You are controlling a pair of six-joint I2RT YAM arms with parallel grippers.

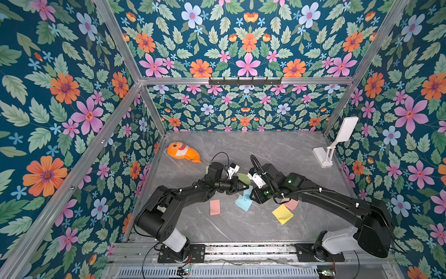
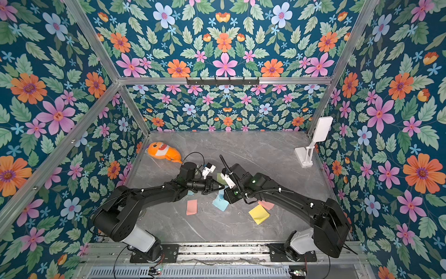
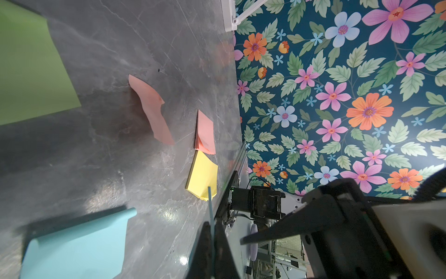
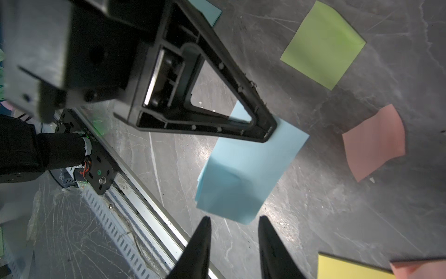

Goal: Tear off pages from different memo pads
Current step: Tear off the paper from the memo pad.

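My left gripper (image 3: 212, 224) is shut on a thin blue memo pad (image 4: 246, 174), which hangs from its tips above the table; layered sheets show at one edge. In a top view this left gripper (image 1: 243, 187) sits mid-table. My right gripper (image 4: 234, 219) is open, with nothing between its fingers, just short of the pad's free edge. A curled blue page (image 3: 77, 244) lies below. A green sheet (image 4: 323, 46) and a curled pink page (image 4: 374, 142) lie flat nearby. A yellow pad (image 1: 282, 214) and two pink pads (image 1: 214, 207) (image 1: 292, 204) rest on the table.
An orange plush fish (image 1: 183, 153) lies at the back left. A white folding stand (image 1: 333, 142) stands at the back right by the wall. An aluminium rail (image 1: 241, 248) runs along the front edge. Floral walls close in three sides.
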